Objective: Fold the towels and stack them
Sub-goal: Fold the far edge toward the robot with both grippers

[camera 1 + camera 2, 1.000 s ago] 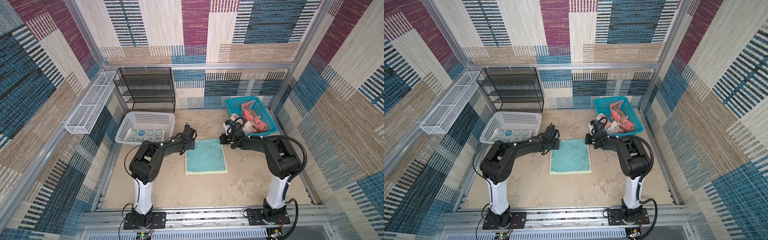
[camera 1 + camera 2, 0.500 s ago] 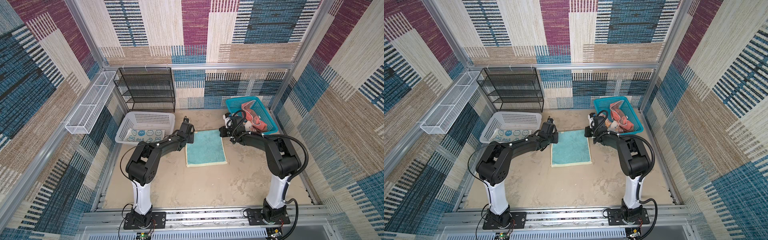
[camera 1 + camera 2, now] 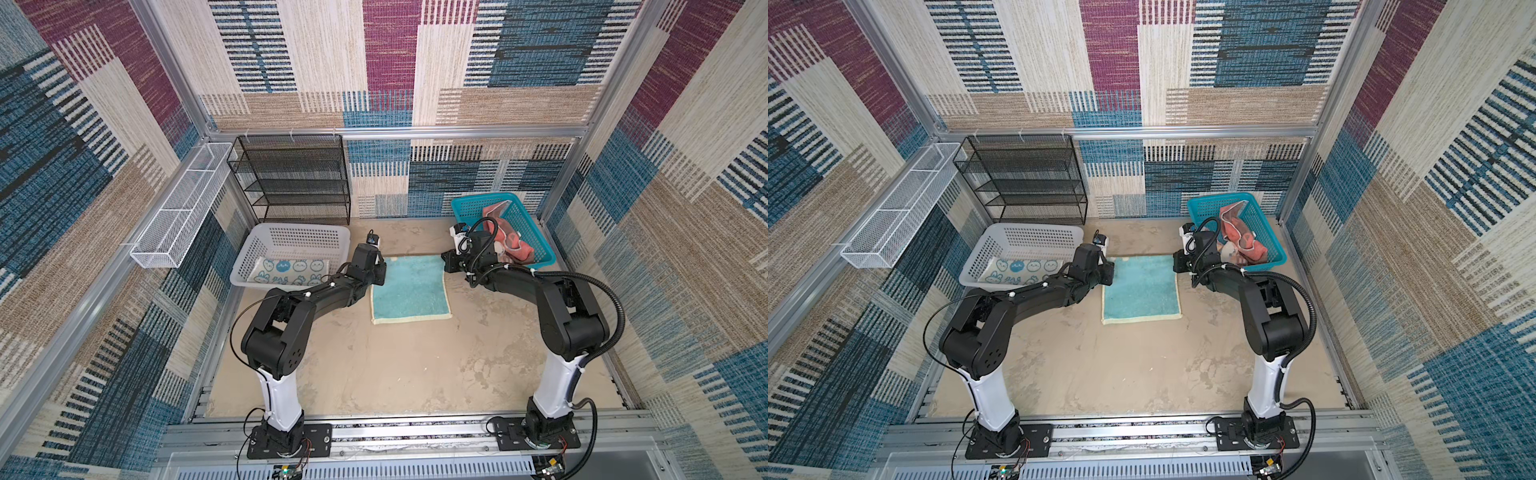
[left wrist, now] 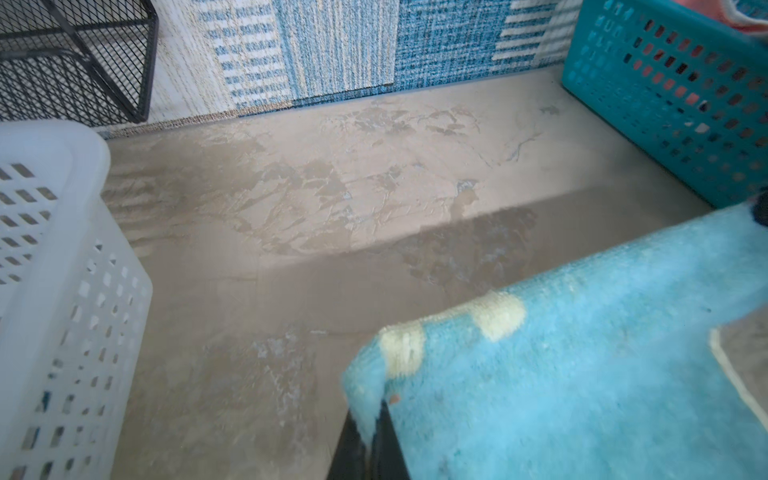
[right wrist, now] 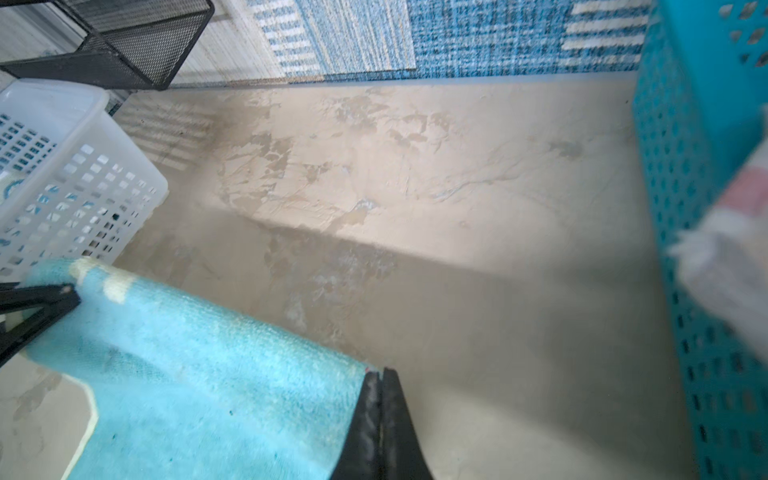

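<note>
Beige mottled tabletop (image 3: 374, 365) under patchwork walls (image 3: 390, 62). Teal towel (image 3: 409, 291) at frame centre in both top views, nearly square, sides running up-down the frame, pale yellow hem at lower edge. Left gripper (image 4: 374, 419) pinched tight on its upper-left corner, right gripper (image 5: 380, 382) likewise on upper-right corner, jaws fully closed on cloth.

The left arm (image 3: 324, 295) and right arm (image 3: 519, 286) are showing matte black casings above glossy white columns (image 3: 280, 399). Each is sitting on a black base plate (image 3: 286, 440) bolted to a silver rail (image 3: 415, 432). A ribbed black hose (image 3: 615, 307) is looping beside the right arm, and a thin black cable (image 3: 231, 336) is arching beside the left. White zip ties (image 3: 308, 294) are dotting both. The left gripper (image 4: 370, 436) and right gripper (image 5: 380, 415) are showing thin, tapering black fingers.
</note>
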Motion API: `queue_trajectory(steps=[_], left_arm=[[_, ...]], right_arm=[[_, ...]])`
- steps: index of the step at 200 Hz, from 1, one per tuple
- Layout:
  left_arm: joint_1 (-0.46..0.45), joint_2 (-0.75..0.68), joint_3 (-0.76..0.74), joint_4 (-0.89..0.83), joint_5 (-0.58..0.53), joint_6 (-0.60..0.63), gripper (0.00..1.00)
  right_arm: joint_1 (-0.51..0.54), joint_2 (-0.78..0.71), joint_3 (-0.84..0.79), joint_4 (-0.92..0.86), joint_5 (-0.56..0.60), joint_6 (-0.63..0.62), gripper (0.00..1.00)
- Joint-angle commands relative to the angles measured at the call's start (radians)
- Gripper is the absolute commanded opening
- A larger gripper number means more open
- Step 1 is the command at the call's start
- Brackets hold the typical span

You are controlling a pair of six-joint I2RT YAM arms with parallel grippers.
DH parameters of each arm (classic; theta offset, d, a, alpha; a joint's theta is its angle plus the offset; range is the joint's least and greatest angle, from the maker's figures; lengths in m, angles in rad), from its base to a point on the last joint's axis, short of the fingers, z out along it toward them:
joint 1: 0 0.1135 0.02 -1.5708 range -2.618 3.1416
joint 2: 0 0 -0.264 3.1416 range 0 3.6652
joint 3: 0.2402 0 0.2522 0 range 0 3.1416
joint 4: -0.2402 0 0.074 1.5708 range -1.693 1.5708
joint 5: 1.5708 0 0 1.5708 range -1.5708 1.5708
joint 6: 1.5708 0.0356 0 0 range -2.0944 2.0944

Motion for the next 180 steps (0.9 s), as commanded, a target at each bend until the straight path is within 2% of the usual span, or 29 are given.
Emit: queue_trajectory(steps=[1,86,180], left_arm=[[0.001,-0.052,-0.062,0.103,0.07,0.015,0.0],[-0.008,-0.209,-0.212,0.083,0.224,-0.014,0.0],[-0.054,-0.305,-0.357,0.038,0.216,-0.047,0.0]], right_arm=[[0.0,-0.043,-0.045,0.074,-0.052,0.002,0.0],[-0.001,-0.222,-0.245,0.069,-0.083,0.02,0.0],[0.001,-0.291,-0.377,0.013,-0.127,0.04,0.0]])
